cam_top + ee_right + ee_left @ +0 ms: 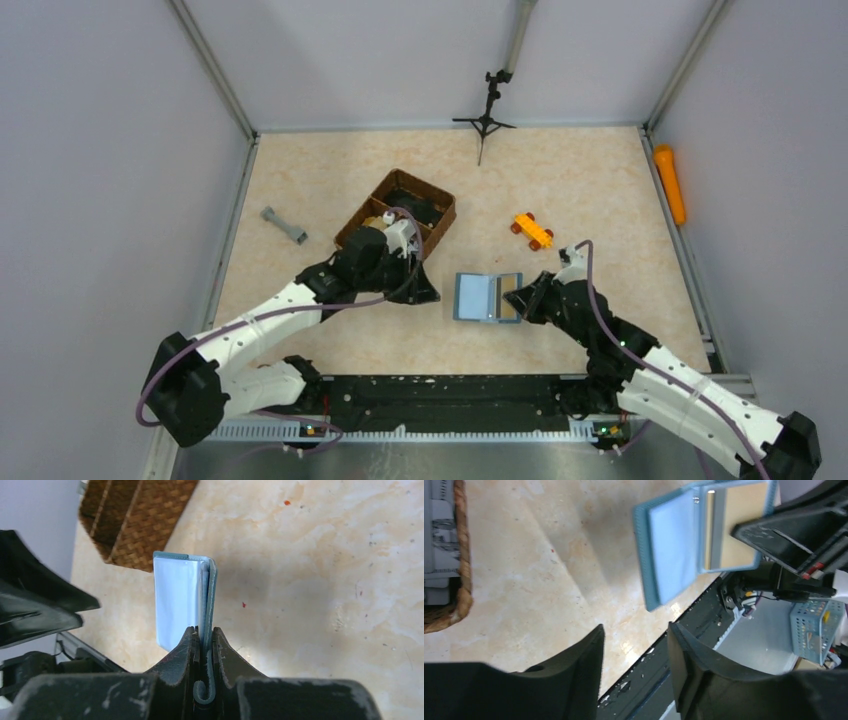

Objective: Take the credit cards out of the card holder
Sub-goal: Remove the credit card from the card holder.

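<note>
I can make out no readable text, label, brand or number anywhere, not even on the card holder [674,550].

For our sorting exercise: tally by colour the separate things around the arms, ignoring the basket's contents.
Orange: 2 (toy car, tube)
Brown: 1 (basket)
Grey: 1 (bar)
Blue: 1 (card holder)
Black: 1 (tripod)
Total: 6
</note>
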Controlling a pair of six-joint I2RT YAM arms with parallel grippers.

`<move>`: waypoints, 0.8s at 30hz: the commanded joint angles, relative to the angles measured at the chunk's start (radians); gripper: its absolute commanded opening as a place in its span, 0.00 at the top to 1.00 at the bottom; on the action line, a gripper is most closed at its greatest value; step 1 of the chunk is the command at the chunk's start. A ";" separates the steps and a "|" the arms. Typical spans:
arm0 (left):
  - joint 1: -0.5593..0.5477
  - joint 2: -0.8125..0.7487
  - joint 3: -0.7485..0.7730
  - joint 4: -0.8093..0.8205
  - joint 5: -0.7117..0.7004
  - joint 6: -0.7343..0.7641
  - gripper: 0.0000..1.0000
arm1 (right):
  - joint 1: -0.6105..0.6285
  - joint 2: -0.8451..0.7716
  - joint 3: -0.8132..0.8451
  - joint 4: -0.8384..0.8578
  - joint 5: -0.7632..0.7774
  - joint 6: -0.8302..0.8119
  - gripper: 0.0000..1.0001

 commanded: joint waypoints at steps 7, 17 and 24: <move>-0.018 0.227 0.060 0.509 0.384 -0.083 0.70 | -0.007 0.091 0.035 0.187 -0.045 -0.008 1.00; 0.025 0.562 0.149 0.874 0.593 -0.234 0.76 | -0.008 -0.058 -0.130 0.372 -0.050 0.143 1.00; 0.051 0.597 0.085 1.077 0.661 -0.342 0.65 | -0.008 -0.124 -0.214 0.511 -0.068 0.198 1.00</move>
